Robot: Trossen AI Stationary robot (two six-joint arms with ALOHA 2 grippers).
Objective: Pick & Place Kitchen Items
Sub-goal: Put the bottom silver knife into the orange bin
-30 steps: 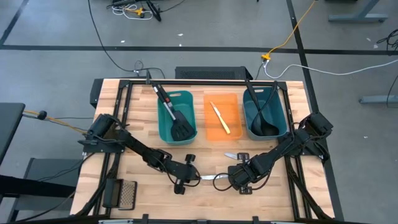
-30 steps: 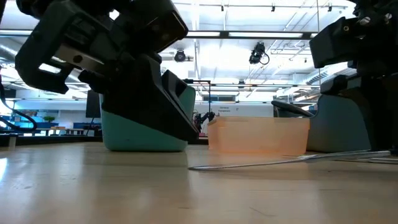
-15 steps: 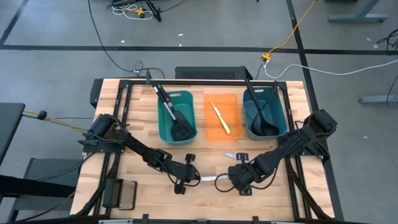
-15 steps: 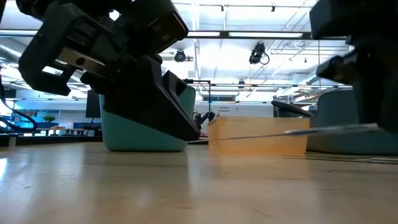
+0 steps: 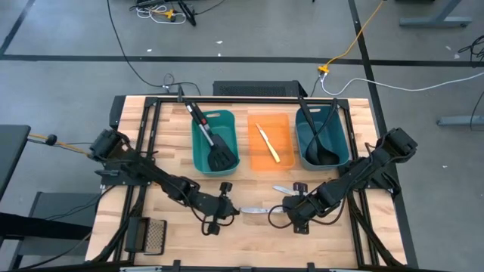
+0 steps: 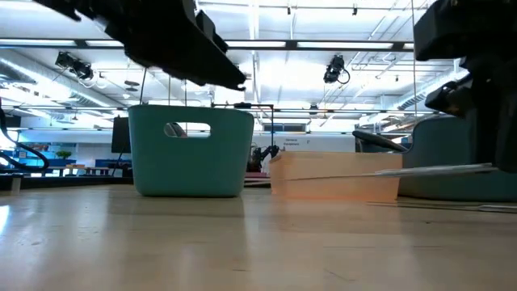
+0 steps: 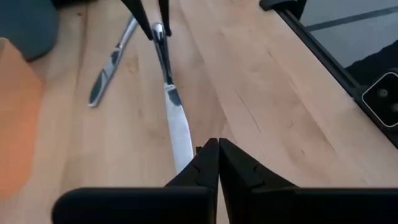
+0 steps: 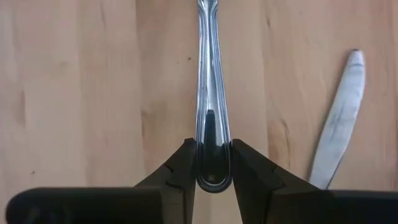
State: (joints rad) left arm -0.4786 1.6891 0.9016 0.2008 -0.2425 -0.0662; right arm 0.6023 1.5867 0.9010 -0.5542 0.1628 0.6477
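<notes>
A silver table knife (image 5: 255,211) hangs level just above the table's near middle, with my right gripper (image 5: 278,214) shut on its handle. The low view shows this knife (image 6: 436,170) clear of the wood. My left gripper (image 7: 218,152) is shut and empty, raised above and just left of the blade tip (image 7: 179,146). A second silver knife (image 5: 281,189) lies flat on the table beyond the first. The left teal bin (image 5: 198,151) holds a black slotted spatula (image 5: 215,147). A yellow-handled knife (image 5: 266,142) lies in the orange bin (image 5: 283,125). My right gripper pinches the butt end of the knife's handle (image 8: 213,134) between its two fingers. The fingers come steeply from above, and the knife runs on ahead of them toward my left gripper. The knife hangs about level, lifted clear of the table.
The right teal bin (image 5: 342,147) holds black utensils (image 5: 321,143). All three bins stand in a row along the far half. A small mesh grater (image 5: 153,234) lies at the near left corner. Bare wood lies between the bins and the near edge.
My right gripper has lifted the knife: its blade end rested on the table, and now the whole knife hangs level and clear. My left gripper has risen well above the table and stays shut.
</notes>
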